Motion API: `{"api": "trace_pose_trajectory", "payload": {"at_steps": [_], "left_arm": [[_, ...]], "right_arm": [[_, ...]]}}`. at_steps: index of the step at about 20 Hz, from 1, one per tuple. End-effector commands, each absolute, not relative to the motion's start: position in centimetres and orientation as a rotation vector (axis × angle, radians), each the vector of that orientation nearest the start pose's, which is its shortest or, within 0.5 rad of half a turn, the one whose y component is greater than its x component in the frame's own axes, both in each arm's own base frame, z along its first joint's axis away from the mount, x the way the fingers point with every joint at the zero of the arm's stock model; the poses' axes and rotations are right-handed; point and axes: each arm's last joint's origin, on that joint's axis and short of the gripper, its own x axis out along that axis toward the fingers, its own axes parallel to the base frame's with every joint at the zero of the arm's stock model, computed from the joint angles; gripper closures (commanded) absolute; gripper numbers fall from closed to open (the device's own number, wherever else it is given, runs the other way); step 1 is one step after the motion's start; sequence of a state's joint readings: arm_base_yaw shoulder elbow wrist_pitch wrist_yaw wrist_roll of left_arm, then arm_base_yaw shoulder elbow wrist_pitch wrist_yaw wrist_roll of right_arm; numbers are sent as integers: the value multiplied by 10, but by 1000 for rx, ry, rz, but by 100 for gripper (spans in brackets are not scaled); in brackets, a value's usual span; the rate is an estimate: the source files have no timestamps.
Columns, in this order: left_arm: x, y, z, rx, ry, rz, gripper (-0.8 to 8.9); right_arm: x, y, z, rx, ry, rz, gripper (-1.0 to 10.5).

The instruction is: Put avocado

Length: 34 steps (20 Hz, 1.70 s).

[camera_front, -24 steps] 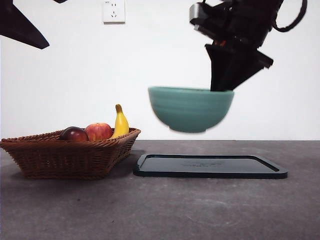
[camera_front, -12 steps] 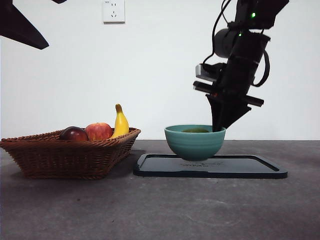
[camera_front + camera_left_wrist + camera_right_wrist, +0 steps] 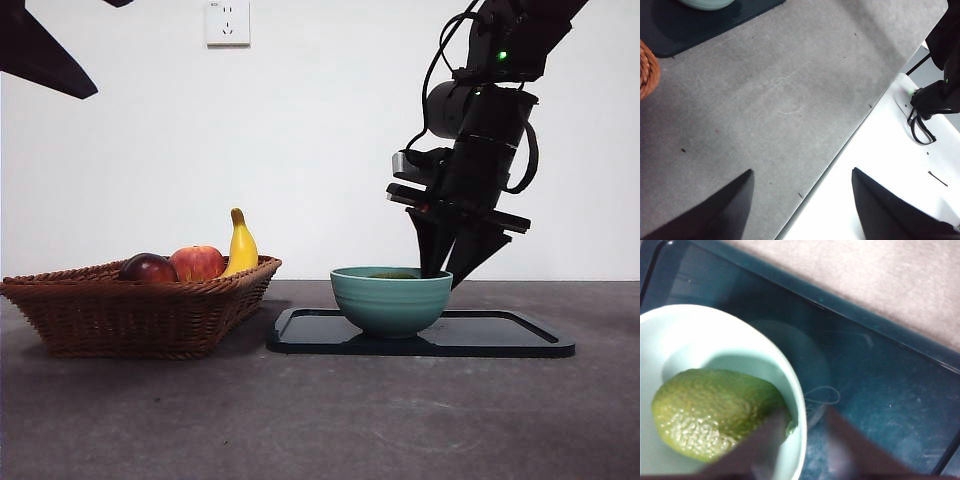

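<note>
The avocado (image 3: pixel 710 415), green and pebbly, lies inside a teal bowl (image 3: pixel 390 300), and only a dark sliver of it (image 3: pixel 392 274) shows over the rim in the front view. The bowl (image 3: pixel 715 320) rests on the black tray (image 3: pixel 500 335). My right gripper (image 3: pixel 441 278) reaches down at the bowl's right rim. It (image 3: pixel 805 415) is open, one jaw inside the bowl beside the avocado and the other outside over the tray (image 3: pixel 880 390). My left gripper (image 3: pixel 802 200) hangs open high over the table's edge, holding nothing.
A wicker basket (image 3: pixel 130 310) stands left of the tray with a dark red fruit (image 3: pixel 148 267), a red apple (image 3: pixel 198 262) and a banana (image 3: pixel 241 246). The left wrist view shows a corner of the bowl (image 3: pixel 705 4), the tray (image 3: pixel 670 25) and the basket (image 3: pixel 646 70).
The right arm brought the bowl down from mid-air onto the tray. Its jaws, shut on the rim before, now stand apart around it. The left arm has not moved.
</note>
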<state>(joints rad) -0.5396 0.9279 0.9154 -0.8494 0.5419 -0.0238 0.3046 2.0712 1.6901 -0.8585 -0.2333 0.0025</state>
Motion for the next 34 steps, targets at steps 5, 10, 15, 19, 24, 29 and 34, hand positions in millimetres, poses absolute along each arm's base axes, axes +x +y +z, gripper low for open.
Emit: {"api": "trace_pose_trajectory", "payload": {"at_steps": [5,10,15,19,24,29,34], "left_arm": [[137,-101,304,-11,899,-1017,502],[137,-101,305,-10,895,-1018,502],[137,-101,305,-11,895,-1018,502],[137,-101,305,-10,892,-1019,502],[137,-101,305,-11,892,-1018,502],[137,-101,305,-11,893,-1018,502],[137,-101,305,-11,893,-1018,502]], "right_arm": [[386,127,275,-51,1111,426,746],[309,113,370,-59,969,498,746],[236,102,410,-76,853,558,746],[183,89,391,-89,849,594,746],[132,75,339,-27,903,679,746],[110,68,305,14,952,732,746],[110,68,306,18,918,738,746]]}}
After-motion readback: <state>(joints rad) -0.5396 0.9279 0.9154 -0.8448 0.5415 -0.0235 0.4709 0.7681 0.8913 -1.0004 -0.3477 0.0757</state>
